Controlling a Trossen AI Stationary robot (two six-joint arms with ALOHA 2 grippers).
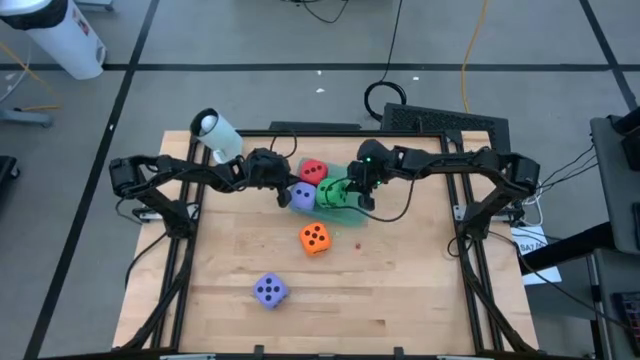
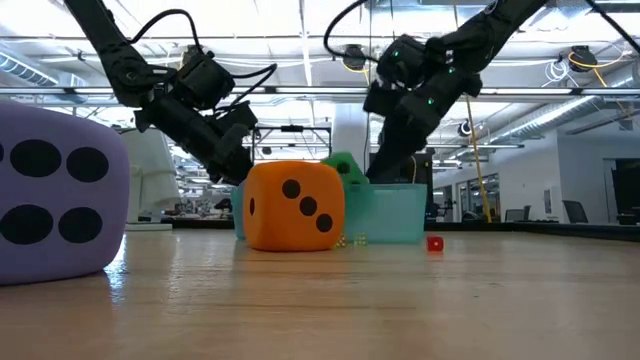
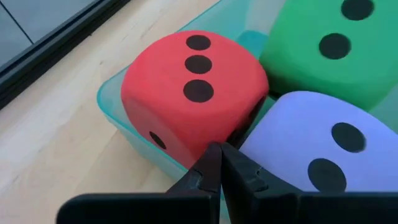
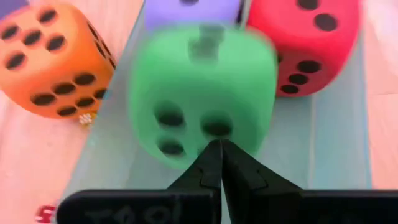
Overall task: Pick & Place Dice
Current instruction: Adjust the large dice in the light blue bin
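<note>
A pale wooden tabletop [image 1: 400, 270] is shown from above, framed by dark rails, with an open workshop hall visible beyond it in the low view. Near the far middle of it a translucent teal tray [image 3: 118, 118] is seen, and three dice are crowded into it: the red die [image 1: 313, 171], the green die [image 1: 335, 194] and one lavender die [image 1: 302, 196]. The orange die [image 1: 315, 238] is left outside, just beside the tray, and the second lavender die [image 1: 270, 290] is left well apart, close to the near edge.

The left pincer [image 3: 221, 163] is held together, empty, its tip pressed in at the seam between the red and lavender dice. The right pincer [image 4: 219, 158] is likewise closed on nothing, its tip right against the green die's face.

Trouble is easily imagined from here. With both pincers shut and crowding the same small tray, a collision between the two arms is risked if either is swung across. A soft die could be nudged or levered out over the low wall by a closed tip. The green die appears to sit high and tilted, so it may be toppled onto the tabletop. The light tray itself could be shoved aside, and a tiny red object [image 2: 434, 243] lying by it could be swept along.
</note>
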